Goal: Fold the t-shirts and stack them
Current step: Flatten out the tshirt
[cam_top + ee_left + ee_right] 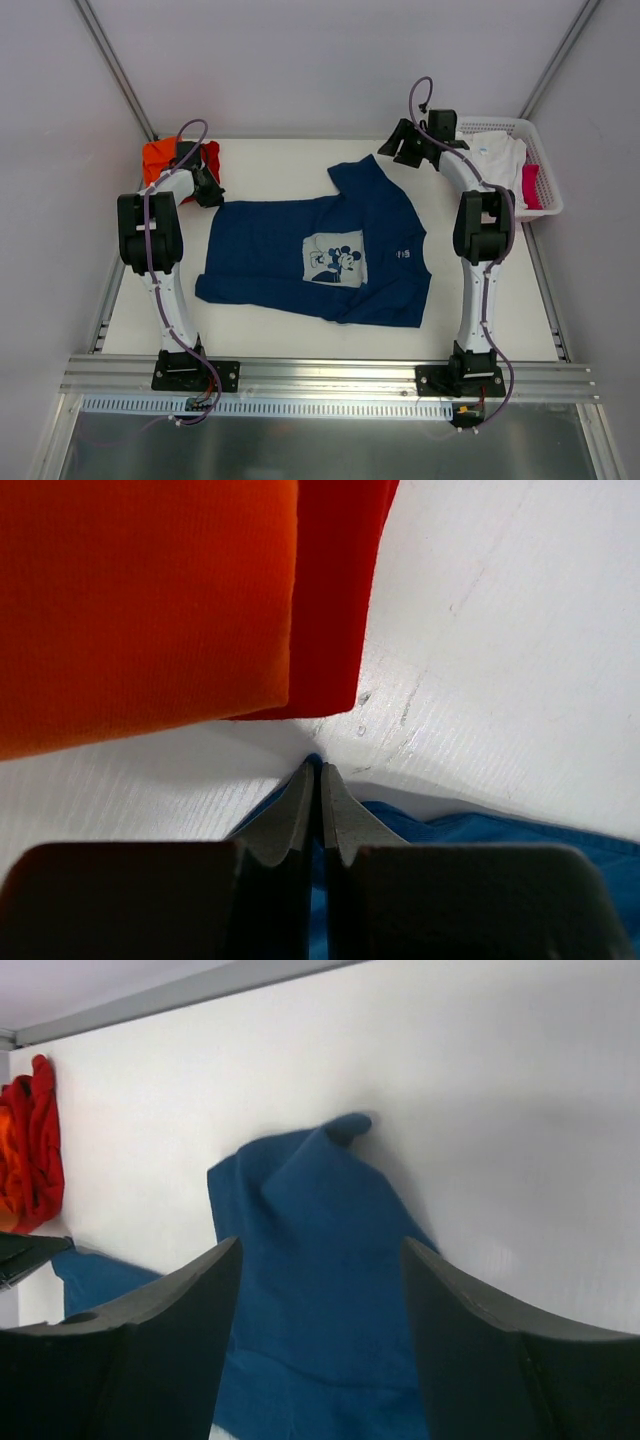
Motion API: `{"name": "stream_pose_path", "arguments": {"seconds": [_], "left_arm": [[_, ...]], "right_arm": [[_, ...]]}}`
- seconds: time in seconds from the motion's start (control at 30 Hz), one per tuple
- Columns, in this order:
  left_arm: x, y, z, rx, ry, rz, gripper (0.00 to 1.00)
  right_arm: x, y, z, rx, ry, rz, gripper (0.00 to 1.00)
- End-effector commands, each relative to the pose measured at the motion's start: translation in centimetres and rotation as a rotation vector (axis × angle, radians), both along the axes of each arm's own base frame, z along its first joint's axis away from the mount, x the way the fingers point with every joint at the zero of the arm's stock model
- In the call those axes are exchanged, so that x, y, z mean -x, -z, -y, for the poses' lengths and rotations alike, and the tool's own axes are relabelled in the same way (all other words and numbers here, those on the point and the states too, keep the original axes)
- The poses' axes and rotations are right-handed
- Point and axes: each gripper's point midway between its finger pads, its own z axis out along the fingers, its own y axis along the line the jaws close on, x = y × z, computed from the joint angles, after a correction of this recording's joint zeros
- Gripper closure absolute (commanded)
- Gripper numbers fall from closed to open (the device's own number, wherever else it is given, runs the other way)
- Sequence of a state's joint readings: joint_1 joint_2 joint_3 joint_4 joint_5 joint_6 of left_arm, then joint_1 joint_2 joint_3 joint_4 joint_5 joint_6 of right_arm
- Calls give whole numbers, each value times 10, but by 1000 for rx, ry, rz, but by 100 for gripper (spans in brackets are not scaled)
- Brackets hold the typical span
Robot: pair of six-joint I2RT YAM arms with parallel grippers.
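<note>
Navy tee (300, 260) lies flat on the surface (270, 340), first fold seemingly starting.
Left hand (318, 780) is clamped on its corner, orange tee (140, 600) and red tee (330, 590) just beyond; right hand (320, 1250), open above a sleeve (320, 1190), probably must close before both lift.

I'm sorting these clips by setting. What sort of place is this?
Likely a robotics lab cell, not a home: a white table inside plain panels, with a left arm and right arm bolted to a metal rail.
</note>
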State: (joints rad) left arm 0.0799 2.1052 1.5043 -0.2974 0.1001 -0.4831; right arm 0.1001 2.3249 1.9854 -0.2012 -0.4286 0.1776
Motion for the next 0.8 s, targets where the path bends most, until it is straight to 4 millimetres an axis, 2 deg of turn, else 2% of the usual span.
{"name": "stream_pose_path", "arguments": {"seconds": [0.0, 0.03, 0.07, 0.1, 0.17, 0.2, 0.23, 0.27, 0.33, 0.57, 0.77], "left_arm": [[15, -4, 1, 10, 3, -34, 100], [15, -5, 2, 9, 6, -32, 100], [15, -5, 2, 9, 6, -32, 100], [15, -5, 3, 9, 6, -32, 100], [15, -4, 3, 9, 7, -34, 100], [15, -4, 3, 9, 9, -34, 100], [14, -5, 3, 11, 7, -31, 100], [15, -4, 3, 13, 6, -34, 100], [14, -4, 5, 17, 8, -32, 100], [13, 1, 13, 35, 17, -43, 100], [10, 3, 19, 33, 22, -45, 100]], "right_arm": [[-26, -3, -8, -129, -32, 24, 33], [-29, -2, -12, -168, -51, 24, 34], [-39, -11, -15, -212, -46, 56, 34], [-45, 5, -14, -236, -43, 46, 34], [-52, 9, -16, -310, -35, 31, 34], [-60, 2, -17, -345, -40, 74, 34], [-64, 12, -18, -384, -51, 68, 34], [-70, 6, -18, -442, -38, 77, 34], [-75, 16, -19, -480, -34, 64, 34], [-75, 24, -22, -515, -35, 57, 36], [-68, 29, -31, -529, -63, 35, 39]]}}
